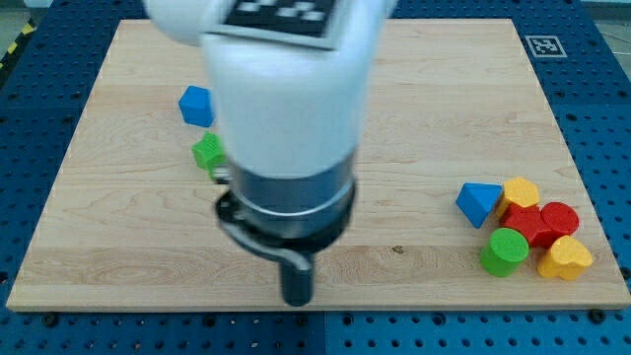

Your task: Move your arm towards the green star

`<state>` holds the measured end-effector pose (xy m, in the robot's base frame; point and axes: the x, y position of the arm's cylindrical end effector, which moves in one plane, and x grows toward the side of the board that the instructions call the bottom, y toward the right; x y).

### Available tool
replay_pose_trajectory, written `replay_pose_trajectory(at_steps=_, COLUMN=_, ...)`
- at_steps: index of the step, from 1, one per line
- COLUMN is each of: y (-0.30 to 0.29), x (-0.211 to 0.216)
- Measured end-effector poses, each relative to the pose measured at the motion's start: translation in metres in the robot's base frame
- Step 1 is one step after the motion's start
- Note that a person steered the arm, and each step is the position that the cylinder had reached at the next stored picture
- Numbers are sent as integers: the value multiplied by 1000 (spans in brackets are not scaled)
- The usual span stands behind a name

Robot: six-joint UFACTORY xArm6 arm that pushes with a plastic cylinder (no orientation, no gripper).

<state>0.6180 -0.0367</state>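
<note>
The green star (208, 152) lies on the wooden board (444, 118) at the view's left, partly hidden behind my arm's white body. A blue cube (196, 106) sits just above it. My tip (297, 299) is near the board's bottom edge, below and to the right of the green star, well apart from it and touching no block.
A cluster sits at the view's right: a blue triangle (479, 203), a yellow hexagon (520, 192), a red star (526, 223), a red cylinder (559, 219), a green cylinder (505, 250) and a yellow heart (565, 258). The arm's body hides the board's upper middle.
</note>
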Motion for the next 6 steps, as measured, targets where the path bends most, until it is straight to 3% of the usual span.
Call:
replay_pose_trajectory(at_steps=3, y=-104, x=-12)
replay_pose_trajectory(at_steps=6, y=-177, x=-109)
